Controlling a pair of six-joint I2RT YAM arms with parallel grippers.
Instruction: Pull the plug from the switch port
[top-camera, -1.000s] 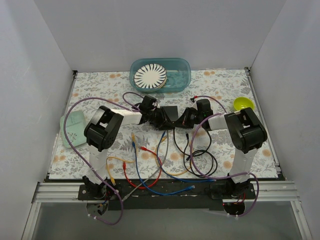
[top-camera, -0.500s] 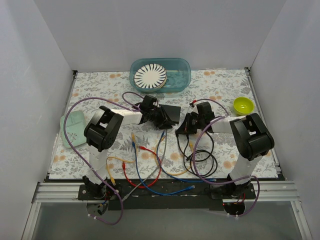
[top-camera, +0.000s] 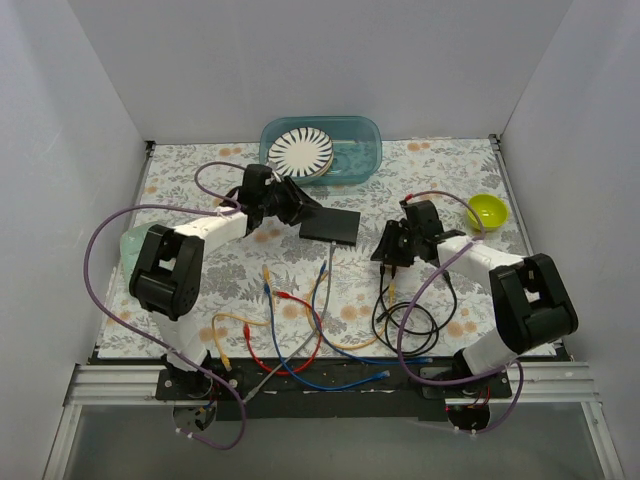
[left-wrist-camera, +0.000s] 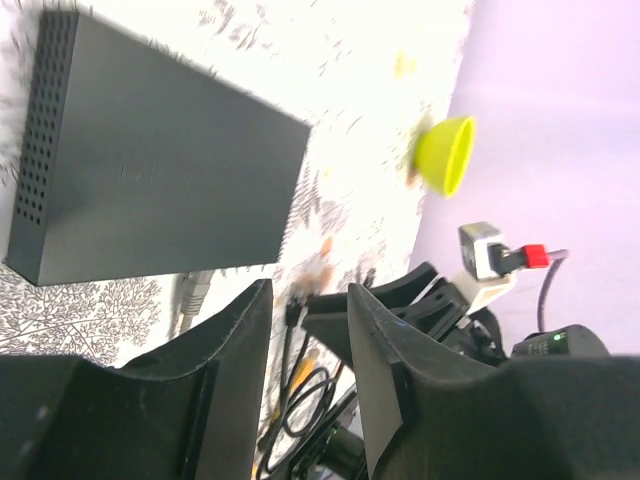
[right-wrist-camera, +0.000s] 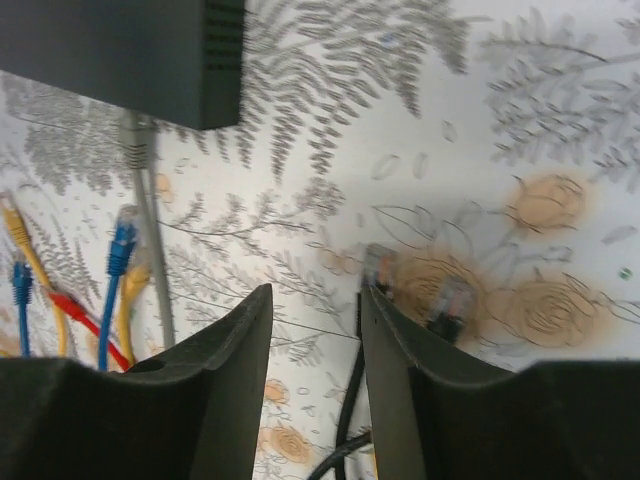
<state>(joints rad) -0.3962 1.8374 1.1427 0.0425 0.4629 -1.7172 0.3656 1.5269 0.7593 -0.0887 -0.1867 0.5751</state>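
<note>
1. Midway back on the floral tabletop (top-camera: 440, 175), the switch (top-camera: 331, 226) lies flat.
2. Left gripper (top-camera: 298, 205) sits just beside its left edge, jaws released and empty.
3. Right gripper (top-camera: 390, 258) sits apart on the right, jaws parted and empty.
4. Grey cable (top-camera: 327, 268) enters the switch's near edge.
5. Black plug (right-wrist-camera: 377, 268) lies loose under the right jaws.

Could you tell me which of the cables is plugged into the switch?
The grey cable, entering the switch's near edge; the other cables lie with free plugs.
</note>
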